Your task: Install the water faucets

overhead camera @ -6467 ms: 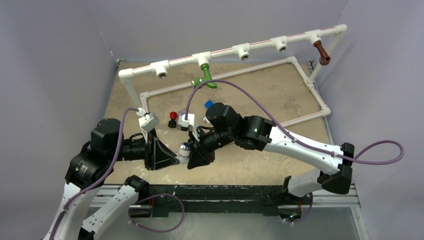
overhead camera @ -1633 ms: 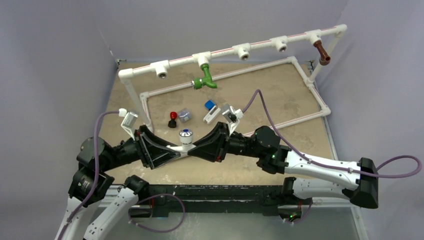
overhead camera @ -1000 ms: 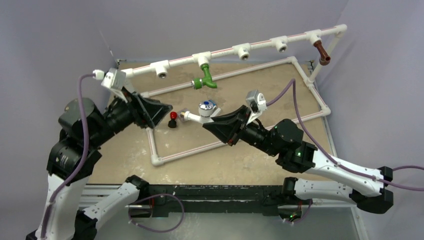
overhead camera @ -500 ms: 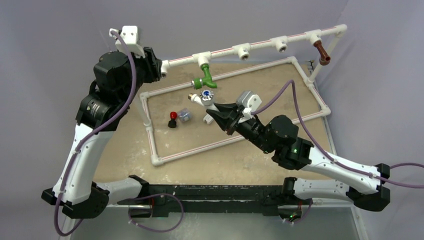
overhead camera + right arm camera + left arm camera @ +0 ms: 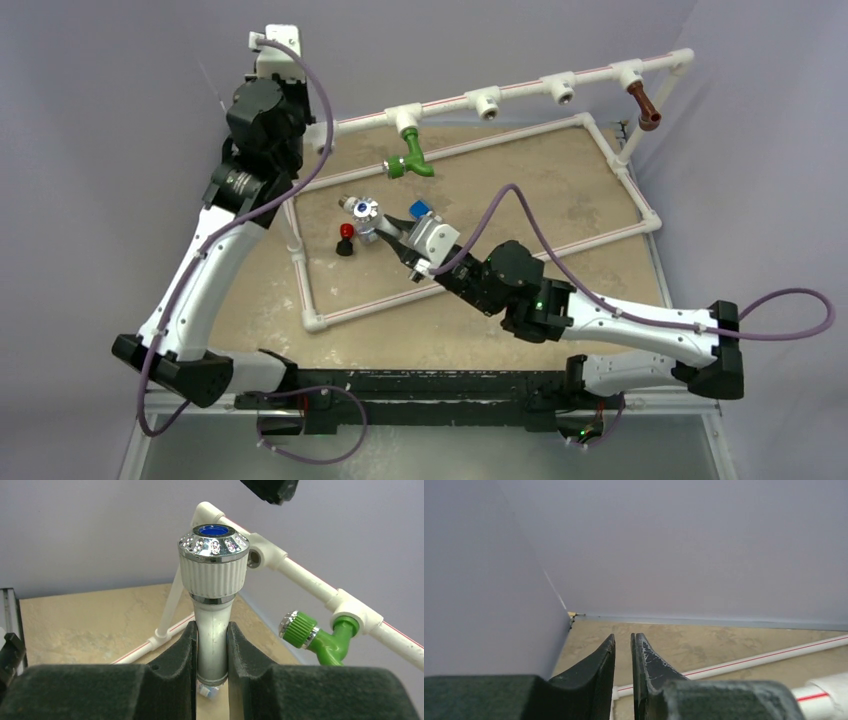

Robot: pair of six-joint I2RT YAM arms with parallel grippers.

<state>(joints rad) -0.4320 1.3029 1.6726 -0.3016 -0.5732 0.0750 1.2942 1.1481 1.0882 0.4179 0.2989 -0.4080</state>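
**White faucet pinched, facing the empty tee**

The right gripper [image 5: 212, 630] pinches the white faucet [image 5: 213, 575] by its stem, with the knob clear above the fingertips. This probably keeps the faucet free to meet the open tee socket [image 5: 256, 556] just beyond. The green faucet [image 5: 325, 640] hangs fitted farther right. The left gripper [image 5: 623, 642] sits above the pipe frame [image 5: 774, 656], its fingers a slit apart. Whether it braces the pipe, I cannot tell.

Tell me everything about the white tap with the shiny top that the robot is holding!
The white tap looks plastic: a ribbed white knob with a silvery studded rim and blue centre, on a smooth white stem. The right gripper pinches the stem, knob pointing up in the wrist view. It is held above the table, not yet joined to the pipe frame.
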